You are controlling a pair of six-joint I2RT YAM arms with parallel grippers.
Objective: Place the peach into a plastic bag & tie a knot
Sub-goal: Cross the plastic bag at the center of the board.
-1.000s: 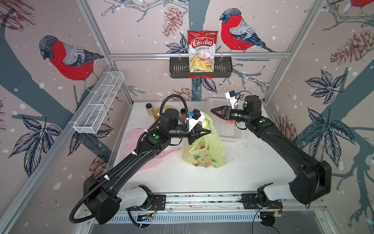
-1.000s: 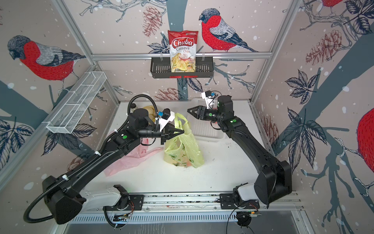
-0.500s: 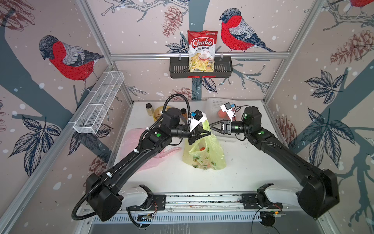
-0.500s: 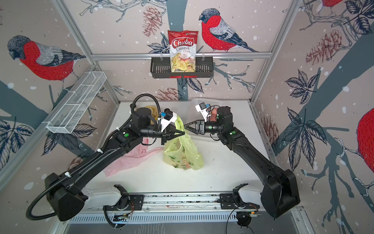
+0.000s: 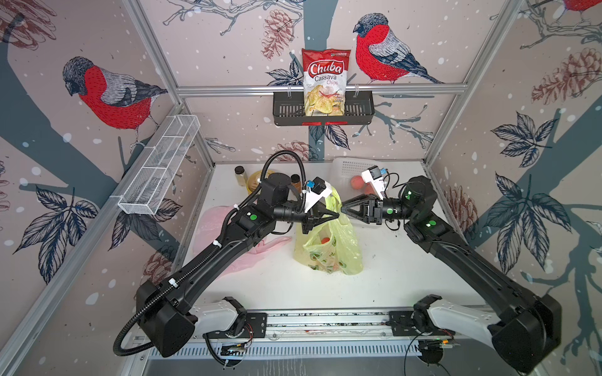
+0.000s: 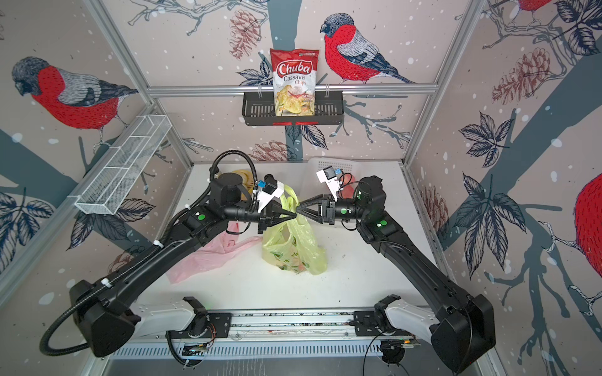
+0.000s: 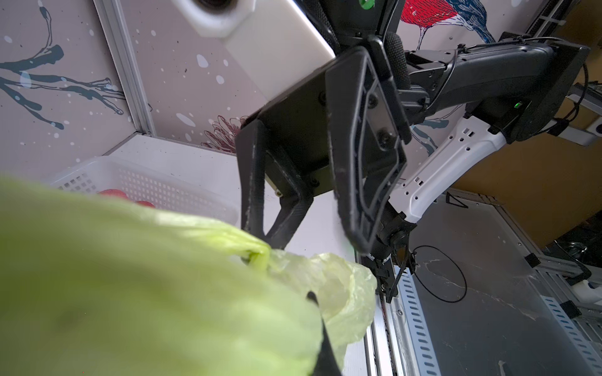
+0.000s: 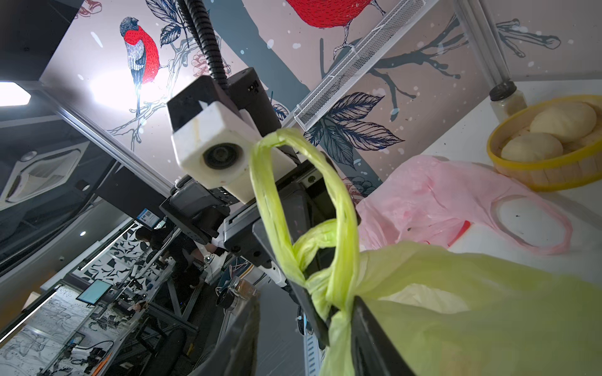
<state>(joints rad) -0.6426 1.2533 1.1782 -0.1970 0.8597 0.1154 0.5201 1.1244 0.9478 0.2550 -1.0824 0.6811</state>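
Top view, L hand (image 5: 336,215) pinching bag (image 5: 330,255)

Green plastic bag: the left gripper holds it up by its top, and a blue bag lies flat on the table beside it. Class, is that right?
One error: a pink bag, not a blue one, lies flat on the table, as both top views show. The left gripper does hold the green plastic bag by its top.
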